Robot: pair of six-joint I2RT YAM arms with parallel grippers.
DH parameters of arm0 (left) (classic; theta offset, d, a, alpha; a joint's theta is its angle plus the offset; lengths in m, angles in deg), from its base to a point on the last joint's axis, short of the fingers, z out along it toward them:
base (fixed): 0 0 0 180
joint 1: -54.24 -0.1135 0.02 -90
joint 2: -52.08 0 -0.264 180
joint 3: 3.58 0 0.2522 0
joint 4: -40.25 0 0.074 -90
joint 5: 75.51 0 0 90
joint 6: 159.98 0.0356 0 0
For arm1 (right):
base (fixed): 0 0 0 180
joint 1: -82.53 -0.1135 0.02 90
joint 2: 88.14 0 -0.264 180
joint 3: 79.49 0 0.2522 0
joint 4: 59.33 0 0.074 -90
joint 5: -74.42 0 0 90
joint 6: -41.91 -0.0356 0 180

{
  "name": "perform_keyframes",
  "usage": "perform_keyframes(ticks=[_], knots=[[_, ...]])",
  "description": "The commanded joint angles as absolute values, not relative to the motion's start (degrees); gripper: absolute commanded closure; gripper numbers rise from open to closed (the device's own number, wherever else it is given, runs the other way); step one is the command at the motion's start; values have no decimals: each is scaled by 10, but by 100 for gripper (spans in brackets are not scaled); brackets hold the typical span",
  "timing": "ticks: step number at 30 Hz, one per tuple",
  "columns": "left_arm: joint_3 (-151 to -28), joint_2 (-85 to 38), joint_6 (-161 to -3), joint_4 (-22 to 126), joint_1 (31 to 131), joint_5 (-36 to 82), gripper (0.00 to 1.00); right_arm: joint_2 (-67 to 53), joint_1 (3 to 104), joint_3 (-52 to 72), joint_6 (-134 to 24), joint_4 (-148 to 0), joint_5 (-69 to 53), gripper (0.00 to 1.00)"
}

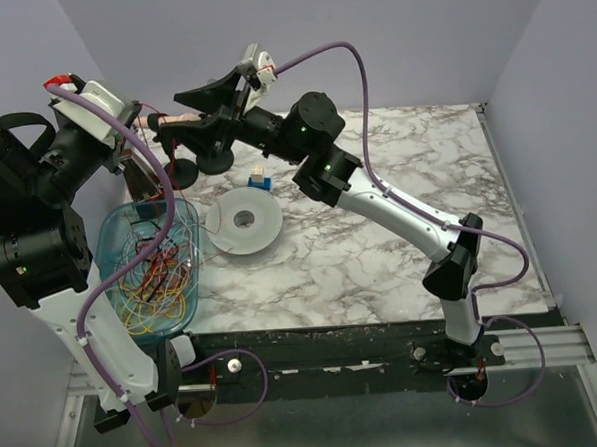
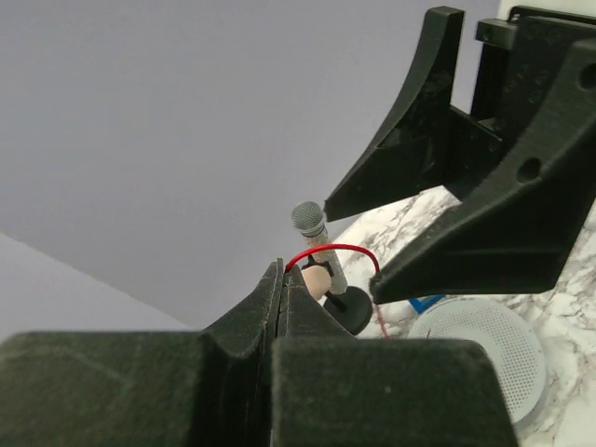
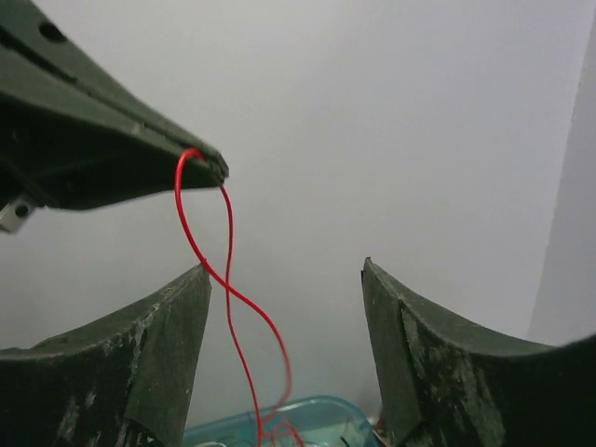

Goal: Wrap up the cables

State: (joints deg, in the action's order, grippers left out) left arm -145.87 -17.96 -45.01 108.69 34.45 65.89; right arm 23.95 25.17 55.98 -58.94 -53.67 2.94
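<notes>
My left gripper [image 2: 282,270] is shut on a thin red cable [image 2: 331,249], which loops out of its closed tips. In the right wrist view that cable [image 3: 226,289] hangs in two twisted strands from the left gripper's tip [image 3: 216,169] down into the blue bin [image 3: 321,419]. My right gripper [image 3: 284,277] is open, its fingers [image 2: 438,270] on either side of the strands, the left strand touching one finger. In the top view both grippers meet at the back left, the left one [image 1: 151,121] and the right one [image 1: 181,117]. Several more cables [image 1: 151,281], red, yellow and black, lie tangled in the bin.
The clear blue bin [image 1: 183,215] sits at the table's left edge. A pale grey round spool [image 1: 243,221] lies beside it, with a small blue block [image 1: 260,179] behind. A black stand with round bases [image 1: 182,174] and a peach peg [image 2: 317,279] stands at the back left.
</notes>
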Motion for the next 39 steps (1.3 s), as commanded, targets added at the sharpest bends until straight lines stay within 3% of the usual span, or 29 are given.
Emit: perform_keyframes(ticks=[1, 3, 5, 6, 8, 9, 10, 12, 13, 17, 24, 39], knots=[[-1463, -174, -469, 1098, 344, 711, 100, 290, 245, 621, -600, -537, 26, 35], [-1460, -174, -471, 1098, 344, 713, 100, 295, 245, 625, -604, -538, 32, 54], [-1454, -172, -471, 1099, 343, 712, 100, 288, 245, 620, -600, -545, 31, 90], [-1449, -171, -468, 1103, 344, 712, 100, 281, 245, 611, -594, -552, 19, 99], [-1439, -169, -436, 1128, 344, 710, 100, 251, 246, 581, -577, -557, -7, 99], [-1430, -167, -414, 1147, 344, 707, 86, 229, 246, 560, -565, -556, -22, 99], [-1415, -165, -379, 1172, 343, 705, 58, 200, 248, 545, -551, -557, -34, 99], [-1376, -158, -301, 1216, 343, 695, 16, 162, 252, 523, -530, -570, -46, 99], [-1361, -153, -267, 1242, 343, 691, 3, 144, 256, 516, -521, -579, -52, 99], [-1272, -143, -166, 1291, 343, 663, 1, 96, 268, 505, -491, -610, -85, 99], [-1114, -119, -122, 1236, 344, 606, 1, 31, 274, 512, -424, -631, -137, 99], [-975, -120, -103, 1155, 344, 535, 1, -61, 284, 615, -296, -635, -228, 99]])
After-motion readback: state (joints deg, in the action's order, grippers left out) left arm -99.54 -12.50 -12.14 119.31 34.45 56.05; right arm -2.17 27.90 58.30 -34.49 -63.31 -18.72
